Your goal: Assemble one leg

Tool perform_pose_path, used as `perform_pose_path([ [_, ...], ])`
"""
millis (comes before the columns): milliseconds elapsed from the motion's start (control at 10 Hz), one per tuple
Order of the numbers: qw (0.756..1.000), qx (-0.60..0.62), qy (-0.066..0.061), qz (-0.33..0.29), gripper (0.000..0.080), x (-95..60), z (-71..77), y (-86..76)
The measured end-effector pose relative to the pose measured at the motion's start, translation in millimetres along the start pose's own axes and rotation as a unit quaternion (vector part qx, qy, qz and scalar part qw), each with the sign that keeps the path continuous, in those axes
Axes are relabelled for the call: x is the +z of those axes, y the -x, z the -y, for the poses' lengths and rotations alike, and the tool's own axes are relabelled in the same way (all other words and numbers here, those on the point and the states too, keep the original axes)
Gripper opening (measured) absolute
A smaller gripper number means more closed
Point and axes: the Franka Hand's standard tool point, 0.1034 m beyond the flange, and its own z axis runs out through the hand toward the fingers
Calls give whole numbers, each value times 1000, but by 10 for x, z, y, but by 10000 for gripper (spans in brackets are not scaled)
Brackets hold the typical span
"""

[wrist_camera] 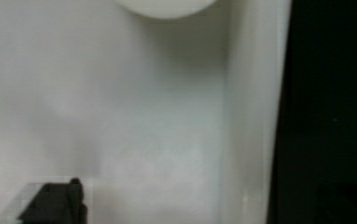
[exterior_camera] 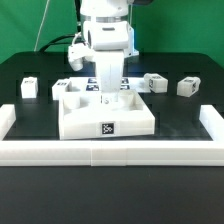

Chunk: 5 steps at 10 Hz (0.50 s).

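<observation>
Legs (exterior_camera: 187, 87) and panel (exterior_camera: 80, 118) carry black-and-white tags (exterior_camera: 107, 128).

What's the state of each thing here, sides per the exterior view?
panel: flat on the table.
pincer: open, close over the panel.
far-left leg: loose on the table.
inner-left leg: loose on the table.
inner-right leg: loose on the table.
far-right leg: loose on the table.

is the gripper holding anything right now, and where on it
No, nothing: the gripper is low against the white panel, and its jaws are open.
</observation>
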Motion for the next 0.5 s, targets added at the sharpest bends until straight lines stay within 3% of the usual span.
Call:
perform_pose_path([
  [300,1000,1,-2,-1,650,22,12,-8],
  [400,1000,1,-2,-1,559,23,14,-7],
  [500,1000,1,-2,-1,377,23,15,-7],
])
